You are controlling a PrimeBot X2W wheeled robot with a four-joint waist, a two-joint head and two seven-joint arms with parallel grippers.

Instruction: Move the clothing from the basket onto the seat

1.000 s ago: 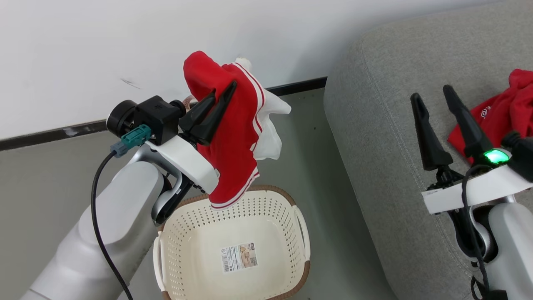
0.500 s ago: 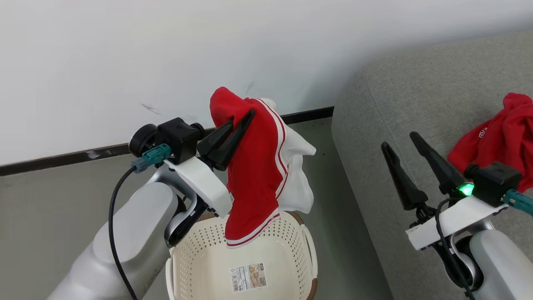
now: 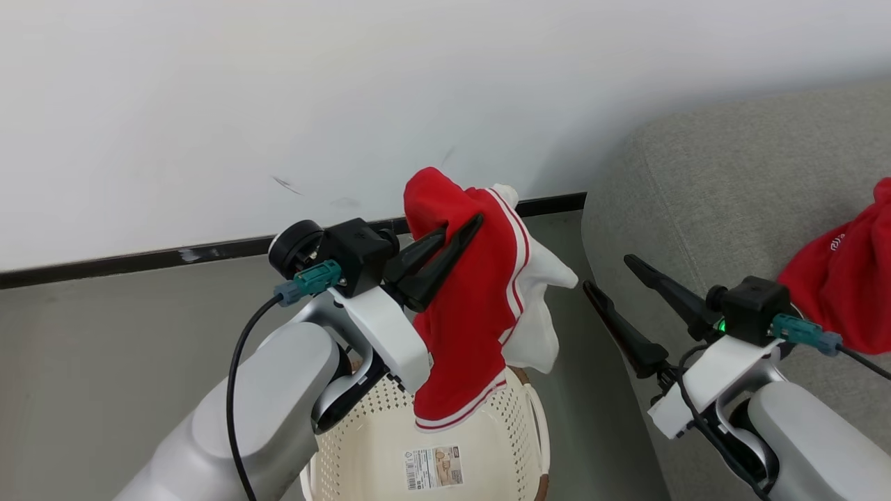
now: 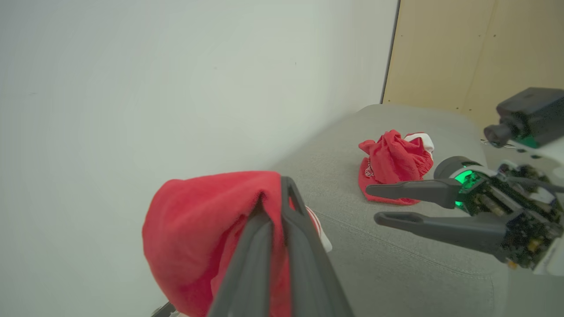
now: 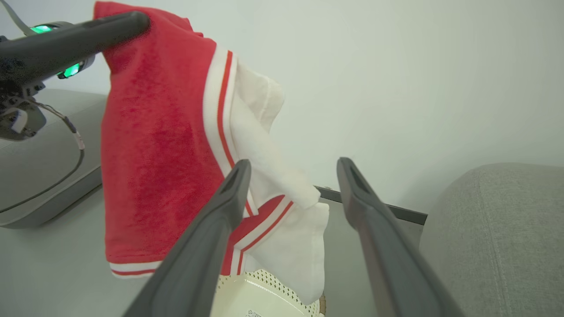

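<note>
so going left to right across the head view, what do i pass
left forearm → held red garment → right end effector, open → second red garment

- Left gripper (image 3: 459, 227), at frame centre, points up-right, fingers pressed together on the red garment (image 3: 463, 327); its pale forearm (image 3: 278, 390) slants in from the lower left.
- Right gripper (image 3: 608, 272), right of centre, points up-left, fingers spread apart.
</note>
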